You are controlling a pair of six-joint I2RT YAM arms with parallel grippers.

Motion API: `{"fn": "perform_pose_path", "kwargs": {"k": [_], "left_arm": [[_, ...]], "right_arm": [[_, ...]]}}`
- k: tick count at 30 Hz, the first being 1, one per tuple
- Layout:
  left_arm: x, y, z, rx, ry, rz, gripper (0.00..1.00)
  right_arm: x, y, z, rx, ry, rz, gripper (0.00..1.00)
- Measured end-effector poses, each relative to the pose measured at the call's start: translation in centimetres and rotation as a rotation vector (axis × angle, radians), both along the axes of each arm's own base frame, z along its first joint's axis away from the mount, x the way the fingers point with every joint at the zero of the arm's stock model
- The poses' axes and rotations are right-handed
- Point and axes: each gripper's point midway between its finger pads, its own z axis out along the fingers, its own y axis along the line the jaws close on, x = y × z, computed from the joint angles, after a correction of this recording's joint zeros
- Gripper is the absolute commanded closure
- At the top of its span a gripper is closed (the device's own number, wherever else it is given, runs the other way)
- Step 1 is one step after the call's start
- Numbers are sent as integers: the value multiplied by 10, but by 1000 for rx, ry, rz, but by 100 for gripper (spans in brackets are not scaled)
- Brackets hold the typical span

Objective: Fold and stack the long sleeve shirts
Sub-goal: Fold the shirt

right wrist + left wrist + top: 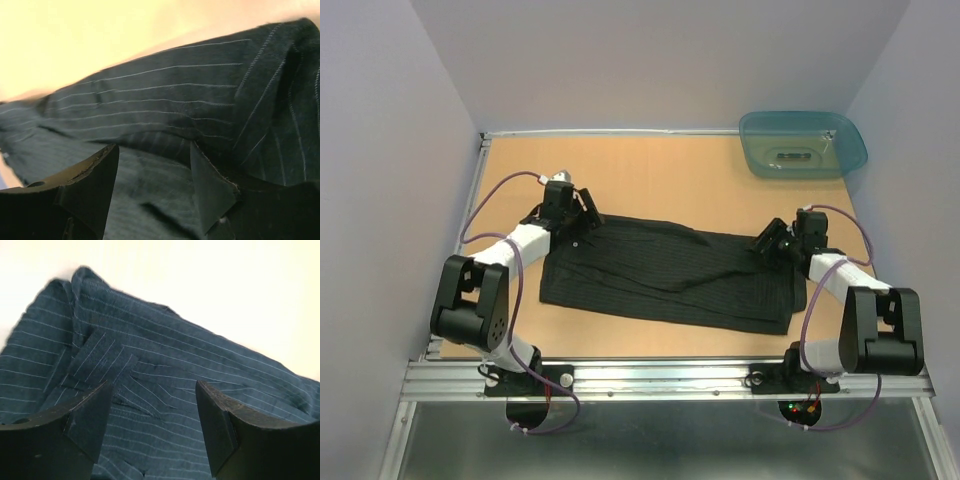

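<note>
Black pinstriped shirt [665, 272] lies flat; both jaws gape over its ends, gripping nothing.

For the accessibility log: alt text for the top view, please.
A black shirt lies in a long flat band across the table, the left gripper at its left end and the right gripper at its right end. A teal tub sits at the table's far right corner.
</note>
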Motion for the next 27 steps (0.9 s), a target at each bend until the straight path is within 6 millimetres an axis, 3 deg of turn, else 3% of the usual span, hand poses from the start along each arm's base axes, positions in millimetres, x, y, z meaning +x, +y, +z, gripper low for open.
{"fn": "perform_pose_path", "kwargs": {"k": [3, 8, 10, 15, 19, 21, 24, 27], "left_arm": [[-1, -1, -23, -22, 57, 37, 23], [-20, 11, -53, -60, 128, 137, 23], [-22, 15, -50, -94, 112, 175, 23], [-54, 33, -45, -101, 109, 237, 22], [-56, 52, -13, -58, 17, 282, 22], [-52, 62, 3, -37, -33, 309, 23], [-40, 73, 14, 5, -61, 336, 26], [-27, 79, 10, 45, -41, 340, 33]], "right_arm": [[1, -5, -25, -14, 56, -28, 36], [28, -10, -28, -31, 16, -43, 36], [49, -14, -26, -48, -11, -46, 36], [79, -21, -22, -102, -45, -23, 33], [86, -19, -6, -146, -87, 19, 32], [84, -6, 10, -167, -129, 68, 32], [74, 32, 44, -179, -220, 183, 32], [57, 83, 73, -168, -318, 326, 32]]}}
